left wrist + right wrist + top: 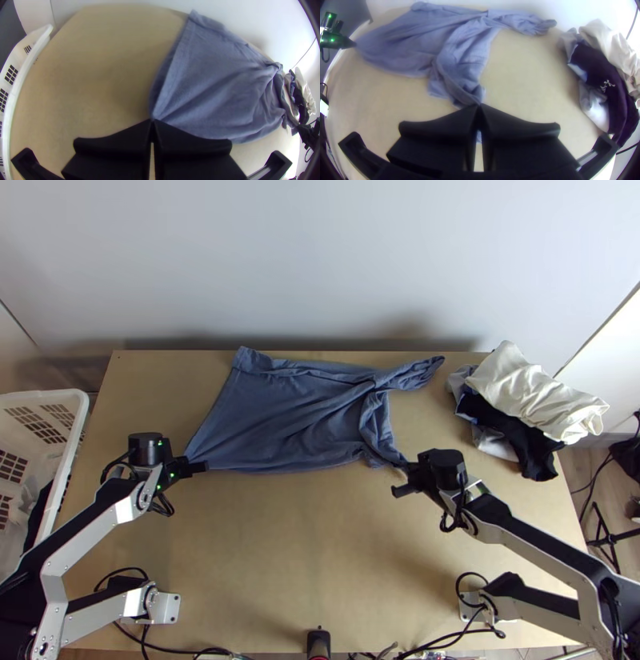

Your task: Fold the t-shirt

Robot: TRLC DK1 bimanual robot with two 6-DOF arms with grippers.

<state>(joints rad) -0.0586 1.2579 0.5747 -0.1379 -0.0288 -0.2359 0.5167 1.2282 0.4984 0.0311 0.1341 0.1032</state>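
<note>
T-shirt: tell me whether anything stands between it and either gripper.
Nothing visible does: the left gripper pinches the t-shirt at its near left corner, the right gripper at its bunched near right end.

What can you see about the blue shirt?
The blue-grey t-shirt looks like soft cloth. It lies wrinkly on the far part of the wooden table, its left part spread fairly flat, its right part bunched and twisted. The left gripper pinches its near left corner; the right gripper pinches bunched cloth at its near right.

Two jointed robot arms (53, 592) have silver-grey links (590, 604), black cylindrical joints (146, 450) and looping black cables (166, 506). Small green lights (159, 487) dot the left arm.
</note>
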